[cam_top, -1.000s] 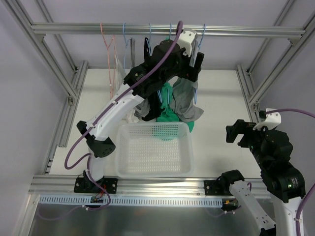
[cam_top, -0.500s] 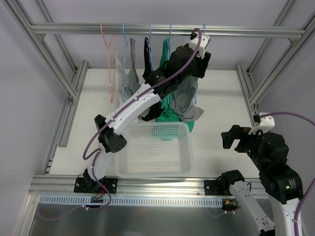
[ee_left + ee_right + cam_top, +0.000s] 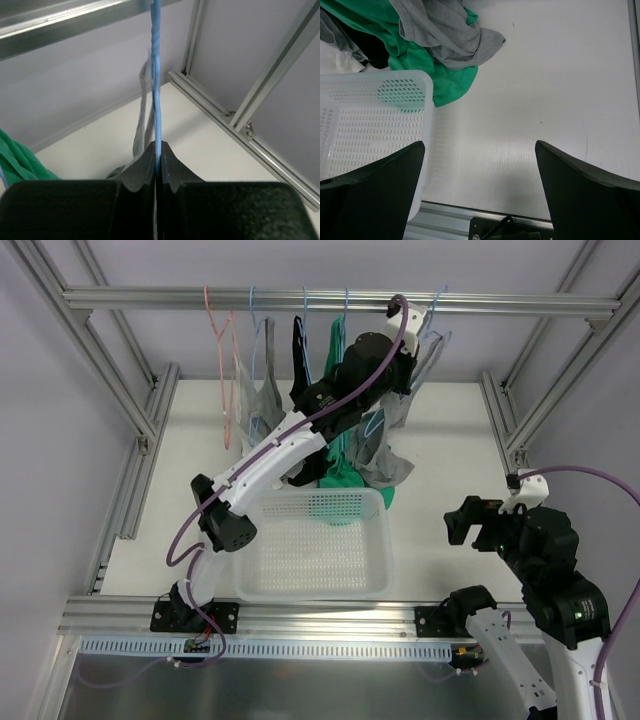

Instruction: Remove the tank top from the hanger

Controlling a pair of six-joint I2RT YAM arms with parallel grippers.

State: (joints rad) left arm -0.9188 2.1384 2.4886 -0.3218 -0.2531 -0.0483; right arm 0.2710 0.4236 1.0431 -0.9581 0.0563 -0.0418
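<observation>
In the left wrist view my left gripper point(image 3: 158, 152) is shut on the thin light-blue wire of the hanger point(image 3: 156, 75), which runs straight up to the rail. A grey strap of the tank top point(image 3: 144, 115) hangs just behind the wire. From above, the left gripper point(image 3: 403, 365) is high at the rail's right part. The hanger point(image 3: 433, 312) leans to the right, and the grey tank top point(image 3: 385, 455) droops from it to the table. My right gripper point(image 3: 465, 523) hovers well above the table at the right, open and empty point(image 3: 480, 185), with the tank top's hem point(image 3: 450, 35) ahead of it.
A white basket point(image 3: 315, 545) stands in the table's front middle point(image 3: 370, 125). A green top point(image 3: 345, 478) and a black garment point(image 3: 300, 350) hang left of the tank top. A pink hanger point(image 3: 222, 350) and more blue hangers point(image 3: 256, 350) hang on the metal rail point(image 3: 200, 300).
My left gripper has moved right along the rail and shut on the hanger wire. The hanger now leans right. The right arm drifted slightly left.
</observation>
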